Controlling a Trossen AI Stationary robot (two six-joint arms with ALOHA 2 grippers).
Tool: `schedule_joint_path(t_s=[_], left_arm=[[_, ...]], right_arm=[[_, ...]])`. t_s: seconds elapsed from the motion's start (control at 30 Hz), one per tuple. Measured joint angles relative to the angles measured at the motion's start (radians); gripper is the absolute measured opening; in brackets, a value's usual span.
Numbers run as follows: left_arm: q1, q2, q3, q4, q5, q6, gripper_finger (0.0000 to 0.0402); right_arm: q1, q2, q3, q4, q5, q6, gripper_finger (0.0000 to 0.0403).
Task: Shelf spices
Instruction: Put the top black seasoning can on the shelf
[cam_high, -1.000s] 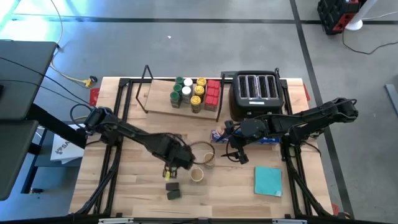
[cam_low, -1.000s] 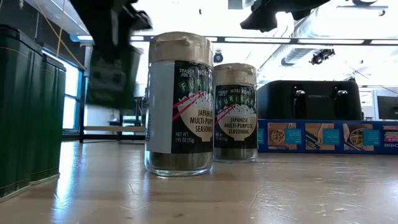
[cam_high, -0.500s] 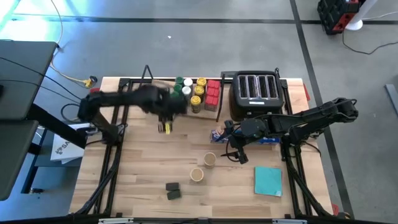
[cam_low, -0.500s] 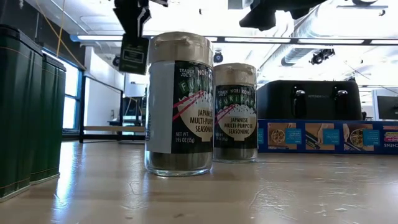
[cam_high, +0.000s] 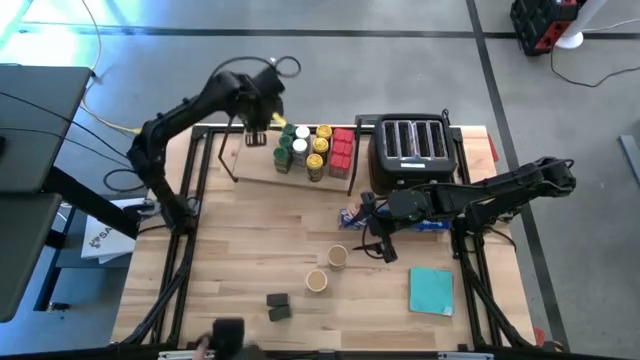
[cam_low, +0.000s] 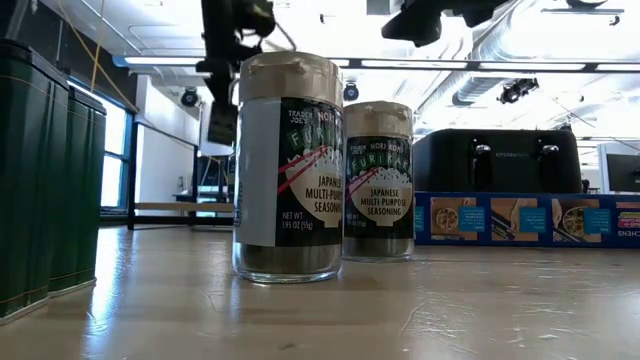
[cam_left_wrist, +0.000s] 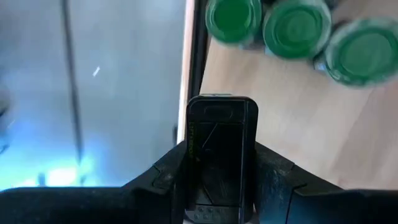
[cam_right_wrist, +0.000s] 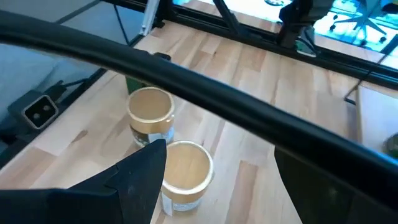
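Having swung up from the table centre within a second, left gripper (cam_high: 258, 122) now pinching a dark grey rectangular spice tin (cam_left_wrist: 219, 160) over the black-wire, pale-board shelf (cam_high: 258, 165), nearly placed.

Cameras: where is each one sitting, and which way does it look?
High view: above the table, looking straight down; both arms show, the left gripper over the shelf.
Low view: at table-top height, looking level past two tan-lid jars at the toaster.
Left wrist view: on the left arm, looking past its fingers shut on a dark tin.
Right wrist view: on the right arm, its open fingers above those jars.
Shared: the jars show in the low and right wrist views.
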Motion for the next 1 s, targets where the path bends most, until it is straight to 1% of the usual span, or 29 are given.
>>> schedule_joint_path(t_s=[0.1, 0.2, 0.33, 0.4, 0.5, 0.63, 0.77, 0.9, 1.0], left_arm=[[0.101, 0.045, 0.000, 0.069, 0.137, 0.138, 0.0127], [0.172, 0.096, 0.000, 0.123, 0.183, 0.203, 0.0127], [0.227, 0.161, 0.000, 0.130, 0.252, 0.256, 0.0127], [0.235, 0.196, -0.001, 0.127, 0.267, 0.279, 0.0127], [0.239, 0.232, 0.000, 0.127, 0.316, 0.312, 0.0127], [0.240, 0.276, 0.000, 0.119, 0.344, 0.345, 0.0127], [0.240, 0.298, 0.000, 0.118, 0.366, 0.341, 0.0127], [0.241, 0.305, 0.001, 0.112, 0.386, 0.336, 0.0127], [0.238, 0.305, 0.001, 0.113, 0.388, 0.329, 0.0135]], right_arm=[[0.000, 0.000, 0.000, -0.008, 0.038, 0.023, 0.0296], [0.000, 0.000, 0.000, -0.024, 0.077, 0.109, 0.0296], [0.000, 0.000, 0.000, -0.040, 0.087, 0.199, 0.0296], [0.000, 0.000, 0.000, -0.040, 0.087, 0.233, 0.0296], [0.000, 0.000, 0.000, -0.038, 0.092, 0.272, 0.0296], [0.002, 0.000, 0.000, -0.038, 0.137, 0.310, 0.0296], [0.002, 0.000, 0.000, -0.038, 0.142, 0.340, 0.0296], [0.011, 0.000, 0.000, -0.038, 0.142, 0.339, 0.0296], [0.011, 0.000, 0.000, -0.038, 0.142, 0.333, 0.0296]])
